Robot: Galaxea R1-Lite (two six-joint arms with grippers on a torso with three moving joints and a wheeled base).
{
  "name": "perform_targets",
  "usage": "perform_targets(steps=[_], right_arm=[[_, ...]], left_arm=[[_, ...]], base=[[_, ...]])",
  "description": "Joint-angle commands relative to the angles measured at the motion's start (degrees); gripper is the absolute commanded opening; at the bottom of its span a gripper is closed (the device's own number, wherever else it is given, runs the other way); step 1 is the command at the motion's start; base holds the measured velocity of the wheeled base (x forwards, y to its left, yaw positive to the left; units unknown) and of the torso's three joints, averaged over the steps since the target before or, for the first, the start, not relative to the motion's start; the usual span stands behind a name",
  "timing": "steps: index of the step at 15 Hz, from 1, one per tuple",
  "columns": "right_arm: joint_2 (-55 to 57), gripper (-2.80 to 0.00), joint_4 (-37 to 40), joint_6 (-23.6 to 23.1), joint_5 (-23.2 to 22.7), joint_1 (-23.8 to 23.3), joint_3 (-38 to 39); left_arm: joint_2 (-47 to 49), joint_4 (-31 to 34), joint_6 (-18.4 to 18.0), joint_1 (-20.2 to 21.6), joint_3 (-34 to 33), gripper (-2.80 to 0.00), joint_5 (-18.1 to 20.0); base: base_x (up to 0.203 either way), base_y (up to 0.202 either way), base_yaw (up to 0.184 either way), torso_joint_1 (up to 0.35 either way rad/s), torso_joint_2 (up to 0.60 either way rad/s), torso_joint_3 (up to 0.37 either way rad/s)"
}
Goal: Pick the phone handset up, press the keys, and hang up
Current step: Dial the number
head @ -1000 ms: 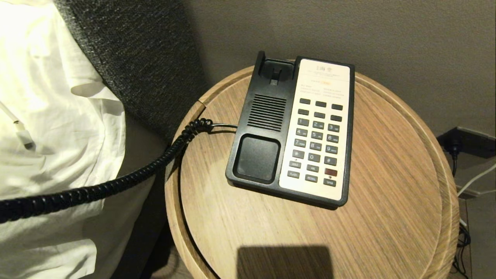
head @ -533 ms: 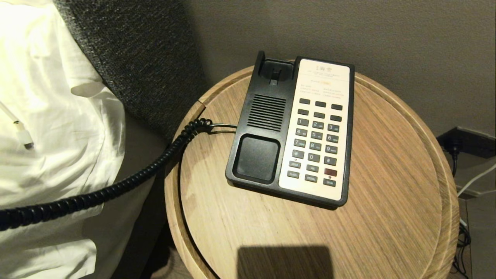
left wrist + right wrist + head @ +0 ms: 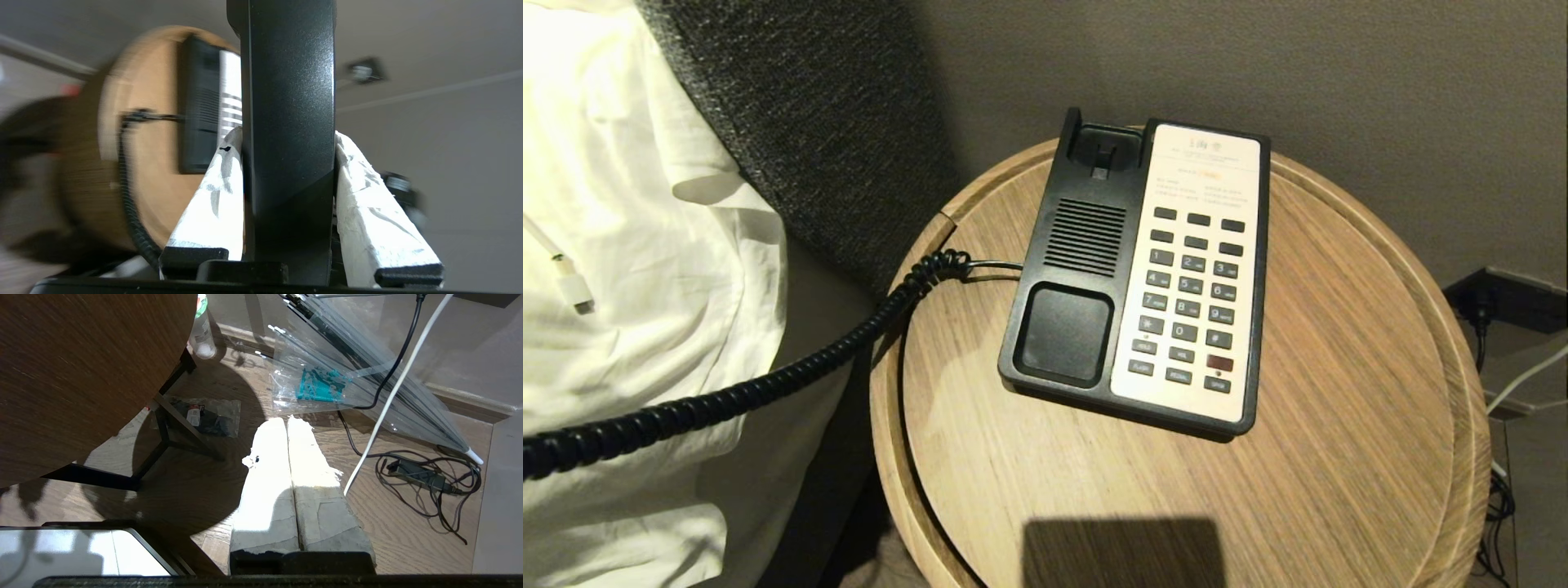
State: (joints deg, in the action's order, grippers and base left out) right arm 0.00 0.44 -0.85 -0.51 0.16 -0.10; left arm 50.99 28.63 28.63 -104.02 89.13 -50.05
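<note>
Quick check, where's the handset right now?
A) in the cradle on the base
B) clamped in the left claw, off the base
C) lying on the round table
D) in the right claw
B: the left wrist view shows the left claw shut on the phone handset, and the phone base cradle sits empty.

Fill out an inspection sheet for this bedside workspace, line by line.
Surface: round wooden table, phone base on it.
Job's things: handset lifted off its cradle; keys untouched.
Clutter: nothing seen on the table.
Grippers: left gripper shut on the handset, outside the head view; right gripper shut, parked low over the floor.
Cables: coiled cord stretched off the table's left; loose cables on the floor.
Surroundings: white bedding, grey wall.
</note>
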Motion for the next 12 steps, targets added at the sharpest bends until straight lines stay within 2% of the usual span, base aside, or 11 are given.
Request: perform_targets(steps=[1, 7, 12], right_arm=[[-0.08, -2.8, 0.0, -0.03, -0.02, 0.02, 0.01], [-0.02, -2.8, 0.0, -0.03, -0.02, 0.02, 0.01], [-0.09, -2.8, 0.0, -0.03, -0.02, 0.02, 0.01]], left_arm=[[-0.46, -3.39, -0.4, -0.04, -0.99, -2.8, 0.75], [-0.17, -7.48, -1.4, -0.53, -4.2, -2.8, 2.12], [-0.59, -7.97, -1.39, -0.74, -4.37, -2.8, 2.23]], base=[[0.0, 0.0, 0.0, 0.0, 0.0, 0.0], [0.0, 0.0, 0.0, 0.0, 0.0, 0.0], [0.0, 0.0, 0.0, 0.0, 0.0, 0.0]])
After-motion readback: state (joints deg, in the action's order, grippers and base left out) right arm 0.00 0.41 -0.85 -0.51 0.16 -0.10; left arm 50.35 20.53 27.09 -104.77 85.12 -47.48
